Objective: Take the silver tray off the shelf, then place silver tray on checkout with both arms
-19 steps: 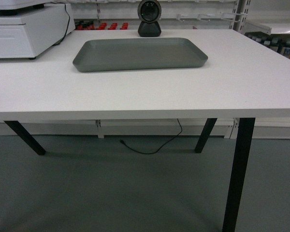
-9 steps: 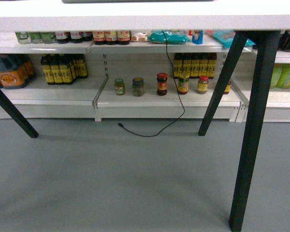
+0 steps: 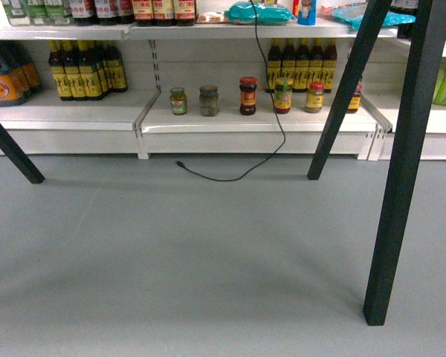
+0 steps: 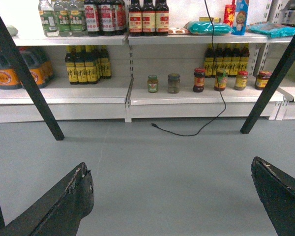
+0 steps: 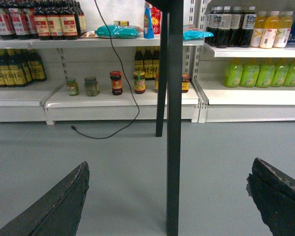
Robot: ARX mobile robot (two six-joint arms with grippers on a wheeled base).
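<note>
Risk, as a judgement: with both arms low beside the dark slender metal table legs (image 3: 401, 163), a careless swing or base move could strike a leg, or snag the thin black cable (image 3: 230, 175) trailing on the grey floor. The left gripper (image 4: 172, 196) has its black fingers spread wide, nothing between them; the right gripper (image 5: 169, 196) likewise stands wide apart and empty. The silver tray appears in no current view, so its place and look cannot be told.
</note>
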